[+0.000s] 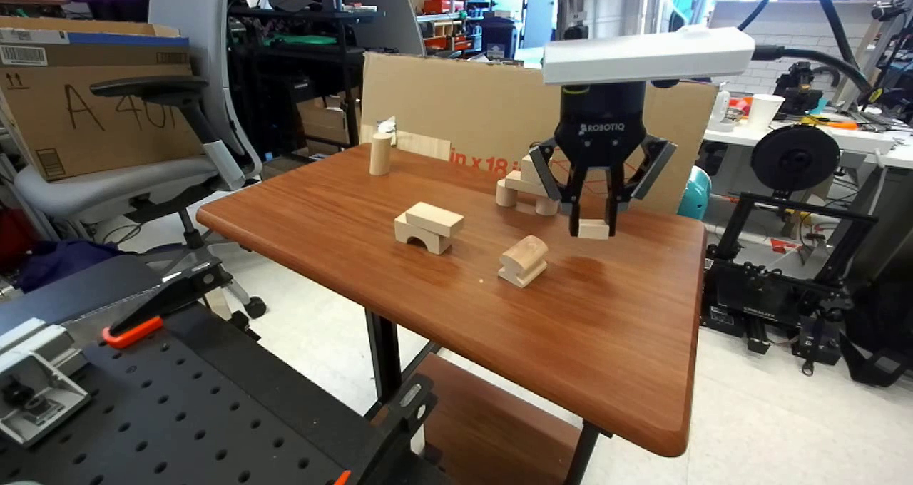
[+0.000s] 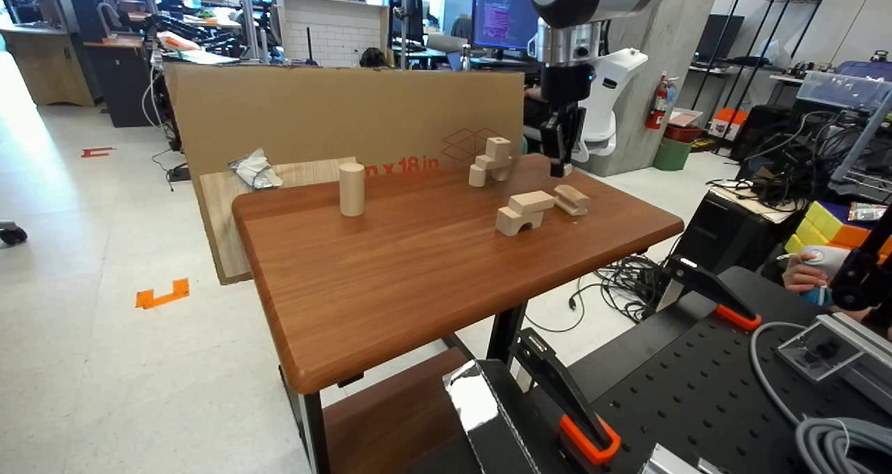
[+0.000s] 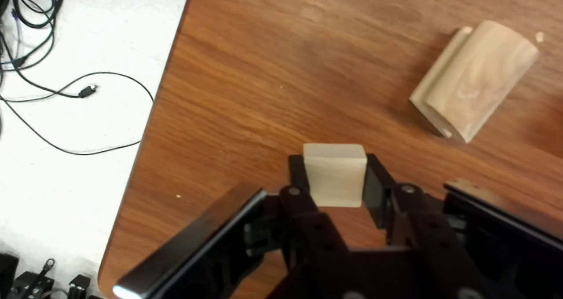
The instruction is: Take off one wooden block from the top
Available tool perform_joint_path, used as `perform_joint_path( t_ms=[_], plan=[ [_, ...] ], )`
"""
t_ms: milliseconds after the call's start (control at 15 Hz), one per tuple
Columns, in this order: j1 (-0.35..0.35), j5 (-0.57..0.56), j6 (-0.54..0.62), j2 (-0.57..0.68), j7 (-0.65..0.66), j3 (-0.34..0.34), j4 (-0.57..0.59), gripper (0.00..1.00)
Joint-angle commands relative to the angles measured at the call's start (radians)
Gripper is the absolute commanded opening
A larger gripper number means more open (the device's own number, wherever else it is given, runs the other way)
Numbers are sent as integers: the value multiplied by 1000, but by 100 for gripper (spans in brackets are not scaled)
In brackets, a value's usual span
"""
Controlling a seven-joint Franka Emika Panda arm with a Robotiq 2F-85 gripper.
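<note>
The wooden block, small and pale, is between the fingertips of my gripper in the wrist view. Both fingers press its sides. In an exterior view the gripper holds the block above the table, with a shadow on the wood below. In an exterior view the gripper hides most of the block. A stack of several pale blocks stands behind and beside the gripper, partly hidden by it. This stack shows whole in an exterior view, with one block upright on top.
An arch block carries an oblong block. A round-topped piece lies on a grooved piece near the gripper and shows in the wrist view. A tall cylinder stands at the table's far end. A cardboard sheet stands behind.
</note>
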Motion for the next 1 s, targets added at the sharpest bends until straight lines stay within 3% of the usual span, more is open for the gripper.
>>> perform_joint_path(
  t_ms=[0,200,267,333,667,933],
  plan=[
    [-16,-52,58,45,-12,-1,16,9],
    [-19,-76,73,75,-7,-8,30,9],
    [-22,-78,70,71,-12,-6,31,59],
    [-26,-76,73,64,-15,-3,25,60],
    [-62,-21,141,-72,-40,47,-122,97],
    [-76,73,108,-267,-4,82,-291,100]
  ],
)
